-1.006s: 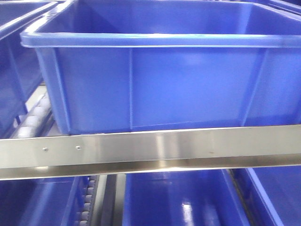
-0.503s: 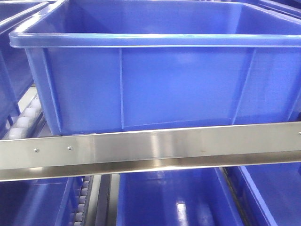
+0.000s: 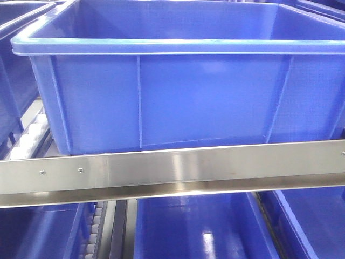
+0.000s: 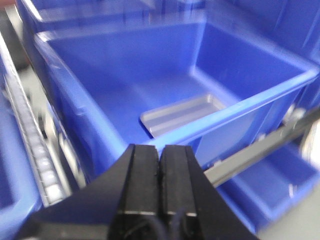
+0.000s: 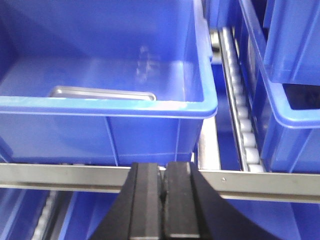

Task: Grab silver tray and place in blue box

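Note:
The blue box (image 3: pixel 178 97) fills the front view, resting on the rack behind a steel rail. In the left wrist view the silver tray (image 4: pixel 182 114) lies flat on the floor of the blue box (image 4: pixel 100 80), near its front wall. The right wrist view shows the tray's rim (image 5: pixel 102 93) just above the near wall of the box (image 5: pixel 150 135). My left gripper (image 4: pixel 160 150) is shut with nothing between its fingers, outside and in front of the box. My right gripper (image 5: pixel 163 169) is shut and empty too, low in front of the rail.
A steel rail (image 3: pixel 172 170) runs across the rack front below the box. Roller tracks (image 5: pixel 240 100) flank the box. More blue crates stand to the sides (image 5: pixel 290 60) and on the shelf below (image 3: pixel 199 226).
The front view shifted a little between one second and half a second ago, so the box sits further left in the picture. Since then nothing has visibly moved.

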`<action>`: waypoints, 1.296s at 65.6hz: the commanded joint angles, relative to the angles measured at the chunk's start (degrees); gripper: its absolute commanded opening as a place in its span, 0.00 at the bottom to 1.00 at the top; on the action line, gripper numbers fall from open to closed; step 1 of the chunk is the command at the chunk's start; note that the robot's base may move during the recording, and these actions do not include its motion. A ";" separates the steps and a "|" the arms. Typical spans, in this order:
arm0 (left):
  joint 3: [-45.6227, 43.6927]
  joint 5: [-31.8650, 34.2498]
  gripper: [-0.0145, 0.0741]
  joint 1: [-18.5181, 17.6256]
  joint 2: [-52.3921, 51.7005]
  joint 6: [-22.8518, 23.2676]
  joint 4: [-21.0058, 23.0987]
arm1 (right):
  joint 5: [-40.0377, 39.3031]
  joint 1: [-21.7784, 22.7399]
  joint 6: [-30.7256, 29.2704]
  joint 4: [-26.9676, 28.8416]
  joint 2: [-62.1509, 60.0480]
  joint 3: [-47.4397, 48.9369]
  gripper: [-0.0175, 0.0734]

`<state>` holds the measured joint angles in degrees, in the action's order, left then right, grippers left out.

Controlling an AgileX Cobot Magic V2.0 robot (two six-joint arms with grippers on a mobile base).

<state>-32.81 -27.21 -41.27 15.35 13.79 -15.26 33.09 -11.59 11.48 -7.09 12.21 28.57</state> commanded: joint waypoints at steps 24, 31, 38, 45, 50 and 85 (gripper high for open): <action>7.97 5.23 0.06 -0.34 -16.71 0.00 -1.21 | -8.08 -0.06 -0.40 -0.60 -3.28 -2.87 0.25; 7.97 5.23 0.06 -0.34 -16.71 0.00 -1.21 | -8.08 -0.06 -0.40 -0.60 -3.28 -2.87 0.25; 7.97 5.23 0.06 -0.34 -16.71 0.00 -1.21 | -8.01 -0.06 -0.40 -0.60 -3.28 -2.87 0.25; 7.97 5.23 0.06 -0.34 -16.71 0.00 -1.21 | -8.01 -0.06 -0.40 -0.60 -3.28 -2.87 0.25; 7.97 5.23 0.06 -0.34 -16.71 0.00 -1.21 | -7.90 -0.06 -0.40 -0.60 -3.28 -2.87 0.25; 18.90 16.10 0.06 30.16 -16.93 -13.79 19.65 | -7.79 -0.06 -0.40 -0.60 -3.28 -2.87 0.25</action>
<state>-15.01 -20.45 -15.70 -0.75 0.45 1.63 30.36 -11.59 11.48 -7.09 8.32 24.22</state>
